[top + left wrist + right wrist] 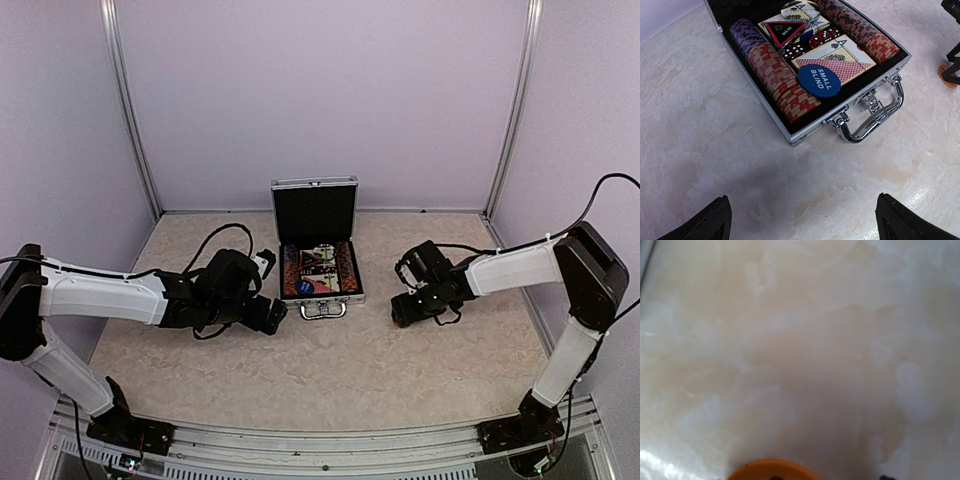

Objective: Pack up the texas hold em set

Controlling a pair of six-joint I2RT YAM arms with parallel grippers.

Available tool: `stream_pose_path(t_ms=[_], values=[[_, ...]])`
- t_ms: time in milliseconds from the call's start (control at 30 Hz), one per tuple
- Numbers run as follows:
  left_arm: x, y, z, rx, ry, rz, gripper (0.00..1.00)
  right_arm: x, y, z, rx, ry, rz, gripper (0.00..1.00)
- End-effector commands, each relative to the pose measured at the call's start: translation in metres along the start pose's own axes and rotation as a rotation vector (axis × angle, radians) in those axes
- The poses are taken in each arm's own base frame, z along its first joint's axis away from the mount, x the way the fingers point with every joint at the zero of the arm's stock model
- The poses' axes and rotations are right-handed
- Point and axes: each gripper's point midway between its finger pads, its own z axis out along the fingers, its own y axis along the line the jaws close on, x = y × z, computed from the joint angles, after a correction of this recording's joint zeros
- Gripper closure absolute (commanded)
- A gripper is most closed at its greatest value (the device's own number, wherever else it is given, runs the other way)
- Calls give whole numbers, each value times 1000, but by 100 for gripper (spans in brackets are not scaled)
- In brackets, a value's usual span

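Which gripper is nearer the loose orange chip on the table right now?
Right. The right gripper hangs right at the orange chip, to the right of the case; the left gripper is beside the case, on its left side.

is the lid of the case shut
No, the lid of the case stands upright, leaving the chips and a card deck exposed inside.
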Motion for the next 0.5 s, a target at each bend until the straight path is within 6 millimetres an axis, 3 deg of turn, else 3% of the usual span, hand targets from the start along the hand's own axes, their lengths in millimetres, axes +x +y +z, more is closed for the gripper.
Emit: stream_pose_path(t_ms=[0, 233, 467], values=[[-7, -1, -5, -2, -16, 4, 1, 7, 6, -13, -18, 12, -1, 32], [-11, -3, -4, 2, -20, 8, 1, -3, 18, -23, -86, -10, 2, 31], [-11, -4, -3, 1, -16, 14, 1, 23, 12, -1, -36, 87, -29, 28]])
